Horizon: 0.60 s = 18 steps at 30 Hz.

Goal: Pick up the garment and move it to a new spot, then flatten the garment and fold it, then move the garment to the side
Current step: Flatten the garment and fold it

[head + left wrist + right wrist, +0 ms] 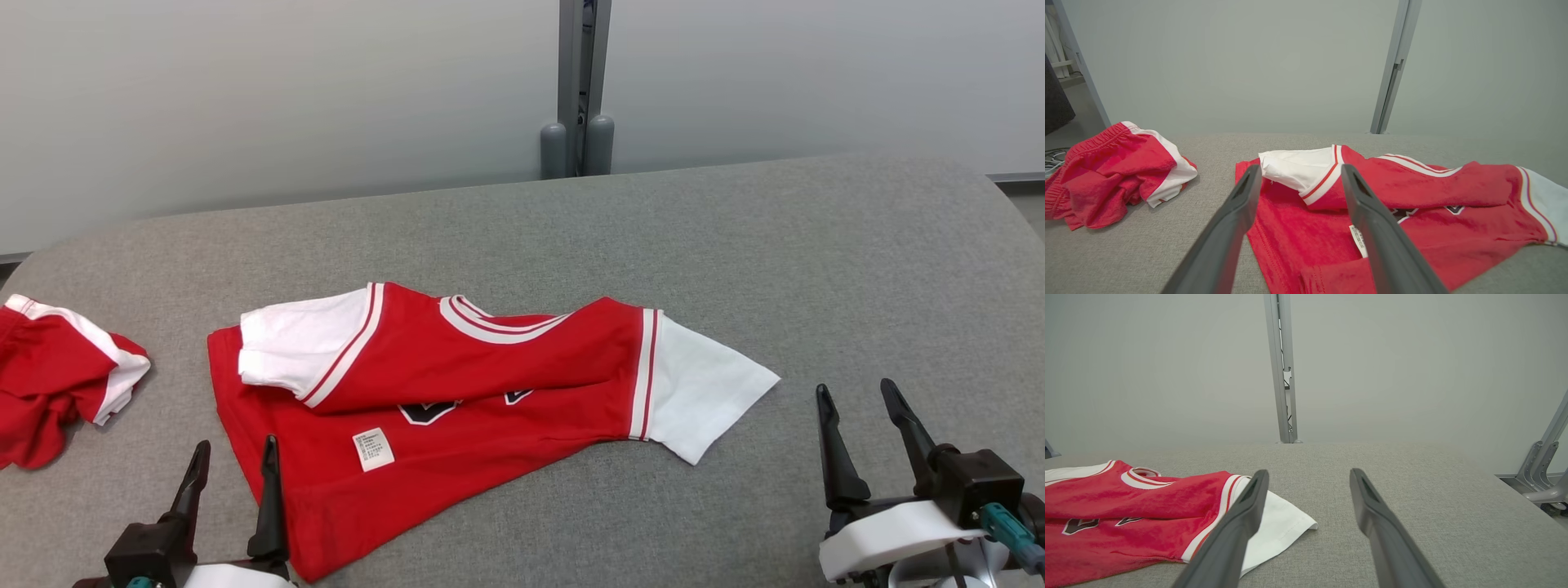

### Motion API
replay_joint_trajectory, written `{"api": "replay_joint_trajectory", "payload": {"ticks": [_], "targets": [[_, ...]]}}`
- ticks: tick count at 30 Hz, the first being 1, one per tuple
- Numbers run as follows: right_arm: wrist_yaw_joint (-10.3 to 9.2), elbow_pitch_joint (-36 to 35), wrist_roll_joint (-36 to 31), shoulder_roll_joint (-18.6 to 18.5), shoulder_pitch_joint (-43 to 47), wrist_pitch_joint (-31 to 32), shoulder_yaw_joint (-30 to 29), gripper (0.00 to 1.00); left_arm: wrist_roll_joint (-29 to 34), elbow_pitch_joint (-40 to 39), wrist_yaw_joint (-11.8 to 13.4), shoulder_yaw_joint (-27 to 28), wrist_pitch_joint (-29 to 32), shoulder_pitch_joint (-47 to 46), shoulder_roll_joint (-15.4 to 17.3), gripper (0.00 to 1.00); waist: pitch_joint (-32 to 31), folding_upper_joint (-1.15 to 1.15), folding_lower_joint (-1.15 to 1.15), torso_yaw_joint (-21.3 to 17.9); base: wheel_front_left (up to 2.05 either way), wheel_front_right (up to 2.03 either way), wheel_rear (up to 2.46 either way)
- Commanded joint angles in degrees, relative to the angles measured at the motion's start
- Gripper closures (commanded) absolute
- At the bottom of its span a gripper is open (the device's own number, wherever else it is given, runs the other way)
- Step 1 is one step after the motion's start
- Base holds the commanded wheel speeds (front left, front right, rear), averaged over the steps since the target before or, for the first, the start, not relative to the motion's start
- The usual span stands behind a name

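- Two empty claws gape at the near edge of the table (735,245): left gripper (236,443) by the jersey (457,384) hem, right gripper (853,385) beyond its white sleeve.
- Jersey lies rumpled mid-table.
- Red shorts (57,367) bunched at left edge, apart.

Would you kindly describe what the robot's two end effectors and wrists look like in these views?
The left end effector and the right end effector each have two long, dark grey fingers that taper to narrow tips. On the right one the fingers rise from a black block, with a smooth white wrist shell below it. A teal connector juts out beside that block.
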Motion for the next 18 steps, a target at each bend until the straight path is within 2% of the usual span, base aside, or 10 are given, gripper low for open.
{"api": "replay_joint_trajectory", "payload": {"ticks": [1,12,18], "targets": [[0.01,-0.6,0.1,-0.3,0.4,0.3,-0.1,0.00,-0.2,-0.3,0.3,0.0,-0.3,0.4,0.3,0.00,0.0,0.00,0.00,0.0,0.00,0.00,0.00],[0.01,-1.5,0.5,-0.3,0.6,0.5,0.2,0.00,-0.1,-1.1,0.7,-0.7,0.8,0.3,0.7,0.00,0.5,0.00,0.00,0.3,0.00,0.00,0.00],[0.01,-1.5,0.8,-0.3,-0.5,0.4,0.7,0.00,-2.0,2.0,-1.3,-3.4,7.3,-1.1,0.1,0.00,2.3,0.00,0.00,0.4,0.00,0.00,0.00]]}}
